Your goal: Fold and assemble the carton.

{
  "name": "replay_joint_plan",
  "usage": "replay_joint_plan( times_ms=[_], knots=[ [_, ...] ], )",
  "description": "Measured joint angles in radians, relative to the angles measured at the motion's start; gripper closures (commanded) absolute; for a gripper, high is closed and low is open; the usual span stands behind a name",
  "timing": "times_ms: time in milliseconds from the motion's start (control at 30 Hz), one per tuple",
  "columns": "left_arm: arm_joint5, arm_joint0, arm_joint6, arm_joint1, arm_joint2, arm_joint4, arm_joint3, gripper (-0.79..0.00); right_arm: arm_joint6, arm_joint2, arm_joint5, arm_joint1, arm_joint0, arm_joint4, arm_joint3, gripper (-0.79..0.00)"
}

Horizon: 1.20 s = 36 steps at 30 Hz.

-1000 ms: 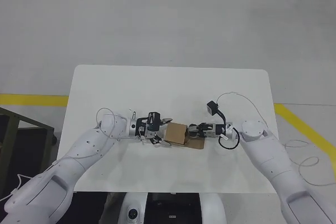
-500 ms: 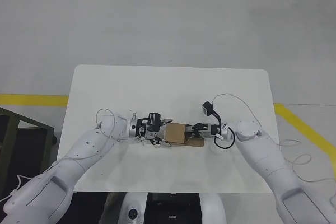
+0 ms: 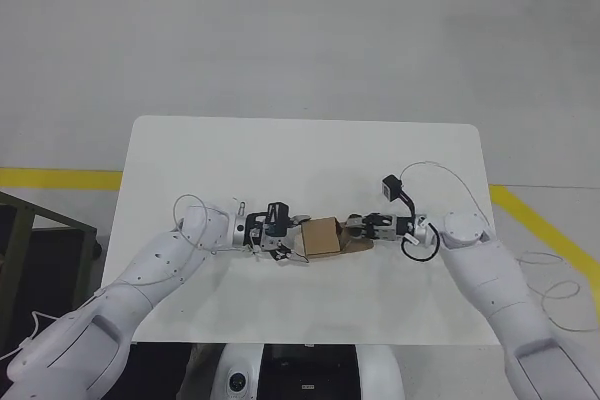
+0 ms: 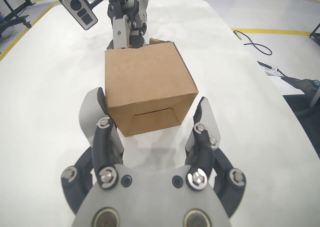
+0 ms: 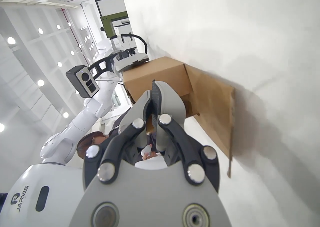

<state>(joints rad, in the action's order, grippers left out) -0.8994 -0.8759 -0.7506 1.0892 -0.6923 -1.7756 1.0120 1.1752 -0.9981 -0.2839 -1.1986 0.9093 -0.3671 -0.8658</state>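
The carton (image 3: 321, 237) sits on the white tabletop (image 3: 280, 160), just below the middle of the top view, with one flap (image 5: 212, 112) lying flat on its right. The left gripper (image 4: 151, 99) has its jaws spread around the carton's near end, one finger touching a corner. The right gripper (image 5: 153, 87) has its jaws pressed together, pinching cardboard at the open end.
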Motion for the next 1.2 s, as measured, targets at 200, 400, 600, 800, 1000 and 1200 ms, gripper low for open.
replay_joint_plan(
  times_ms=[200, 400, 600, 800, 1000, 1200],
  knots=[
    [0.001, -0.001, -0.001, -0.001, 0.002, 0.005, -0.004, -0.603, -0.019, -0.107, 0.049, 0.05, 0.096, 0.035, -0.12, 0.0],
    [0.002, 0.001, -0.001, -0.001, 0.004, 0.007, -0.005, -0.588, 0.003, -0.116, 0.142, 0.065, 0.161, 0.056, -0.23, 0.0],
    [-0.001, 0.003, 0.0, 0.0, 0.009, 0.006, -0.001, -0.582, -0.012, -0.07, 0.134, 0.05, 0.138, 0.044, -0.205, 0.0],
    [-0.002, 0.006, -0.001, 0.0, 0.013, 0.004, 0.001, -0.573, -0.015, -0.012, 0.104, 0.025, 0.083, 0.022, -0.129, 0.0],
    [-0.009, 0.008, -0.004, -0.001, 0.018, 0.001, 0.001, -0.566, 0.008, 0.036, 0.077, 0.001, 0.035, 0.0, -0.058, 0.0],
    [-0.01, 0.011, -0.008, -0.001, 0.023, -0.002, 0.001, -0.557, 0.034, 0.085, 0.064, -0.021, 0.003, -0.008, -0.021, 0.0]
  ],
)
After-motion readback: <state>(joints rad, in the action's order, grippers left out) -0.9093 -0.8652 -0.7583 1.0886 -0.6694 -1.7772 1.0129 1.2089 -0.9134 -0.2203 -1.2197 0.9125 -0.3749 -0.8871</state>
